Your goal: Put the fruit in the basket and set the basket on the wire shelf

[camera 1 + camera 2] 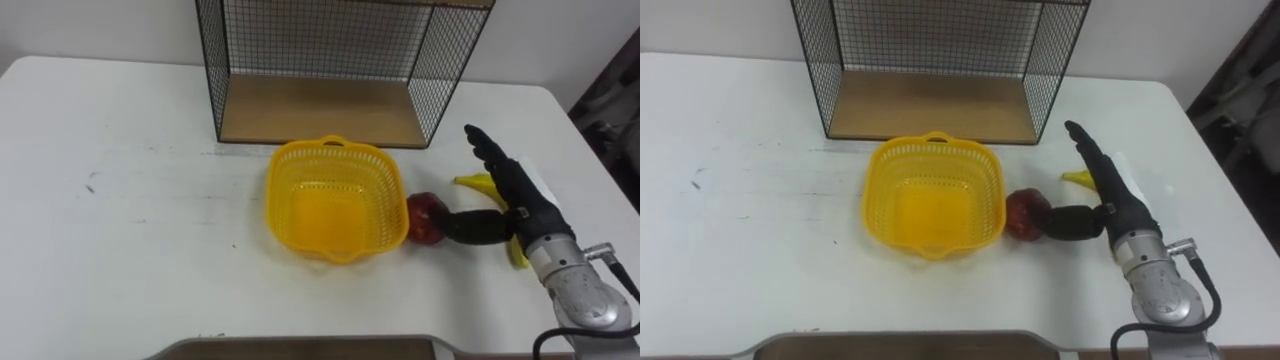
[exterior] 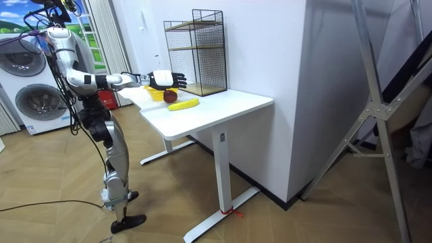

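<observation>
From where I stand, the robot is at the long side of the white table [image 1: 120,200], upright, with its right arm stretched over the top. The square yellow plastic basket with latticed walls [image 1: 283,195] sits in the middle of the table, just in front of the black wire-mesh shelf with wooden boards [image 1: 320,110]. The basket has nothing in it.

The dark red apple [image 1: 427,217] lies on the table, touching or almost touching the basket's right wall. The yellow banana [image 1: 478,182] lies farther right, half hidden under the robot's right hand [image 1: 515,190].

That hand is wide: its fingers are straight and point toward the shelf, and only the thumb [image 1: 470,228] reaches sideways to the apple. I think the thumb touches the apple, but nothing is closed around the fruit.

So I judge that the first step is in hand, the taking of the apple, and no fruit is moved yet.

The next move calls for the fingers to come down and close around the apple from its right side. Then the hand must lift it over the basket's rim, which is very near, without pushing the light basket away. The banana, and the carrying of the basket onto the shelf's board, remain to do.
</observation>
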Controlling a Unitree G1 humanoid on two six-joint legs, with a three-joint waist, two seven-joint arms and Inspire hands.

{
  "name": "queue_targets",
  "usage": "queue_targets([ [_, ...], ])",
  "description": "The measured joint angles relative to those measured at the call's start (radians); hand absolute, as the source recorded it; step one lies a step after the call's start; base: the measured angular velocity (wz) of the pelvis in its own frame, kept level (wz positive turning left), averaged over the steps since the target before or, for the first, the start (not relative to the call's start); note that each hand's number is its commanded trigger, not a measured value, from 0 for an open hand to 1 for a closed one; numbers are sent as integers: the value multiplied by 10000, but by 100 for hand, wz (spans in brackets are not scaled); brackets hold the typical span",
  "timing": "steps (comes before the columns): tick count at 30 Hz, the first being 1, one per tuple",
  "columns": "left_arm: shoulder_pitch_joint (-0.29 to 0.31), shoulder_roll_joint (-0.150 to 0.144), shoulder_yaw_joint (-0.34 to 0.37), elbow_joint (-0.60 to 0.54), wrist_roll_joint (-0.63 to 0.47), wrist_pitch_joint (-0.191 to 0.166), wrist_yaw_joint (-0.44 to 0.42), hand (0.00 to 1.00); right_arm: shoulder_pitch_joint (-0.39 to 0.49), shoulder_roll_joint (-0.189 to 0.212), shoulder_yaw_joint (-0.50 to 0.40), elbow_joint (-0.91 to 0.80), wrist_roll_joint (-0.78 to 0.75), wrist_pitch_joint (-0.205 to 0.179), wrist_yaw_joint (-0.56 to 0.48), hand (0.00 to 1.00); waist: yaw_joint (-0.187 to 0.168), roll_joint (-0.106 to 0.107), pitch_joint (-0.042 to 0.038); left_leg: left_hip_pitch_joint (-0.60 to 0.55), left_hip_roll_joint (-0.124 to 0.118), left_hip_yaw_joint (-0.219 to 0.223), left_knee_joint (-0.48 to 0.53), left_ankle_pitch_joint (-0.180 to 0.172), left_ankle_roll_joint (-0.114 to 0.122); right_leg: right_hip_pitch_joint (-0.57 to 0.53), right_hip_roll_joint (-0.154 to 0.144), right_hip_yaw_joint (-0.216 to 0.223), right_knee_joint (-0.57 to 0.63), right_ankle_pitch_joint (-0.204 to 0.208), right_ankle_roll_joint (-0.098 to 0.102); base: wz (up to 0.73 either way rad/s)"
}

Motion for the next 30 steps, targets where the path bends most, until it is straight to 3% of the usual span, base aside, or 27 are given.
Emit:
queue_targets([
  [4,-3,-1,-1,-1,5,12,5,0,0,197,23,0,1,7,71,0,-1,-10,-6,1,-1,1,-15,0,0,-12,0,-2,-5,0,0,0],
  [18,6,-8,-28,15,90,73,7,0,0,206,179,-3,103,12,241,0,-15,36,-32,-10,-2,0,9,0,0,-6,-1,-2,-4,0,0,0],
  [22,5,-50,-215,165,89,85,41,0,0,207,349,0,861,84,418,0,-20,156,-92,-16,-3,-1,31,0,1,8,-7,-17,-3,0,0,0],
  [30,54,-55,-216,143,90,99,-10,0,-8,212,469,845,2633,348,1016,0,65,254,-69,-32,-3,-37,69,0,1,31,-17,-46,11,0,0,1],
])
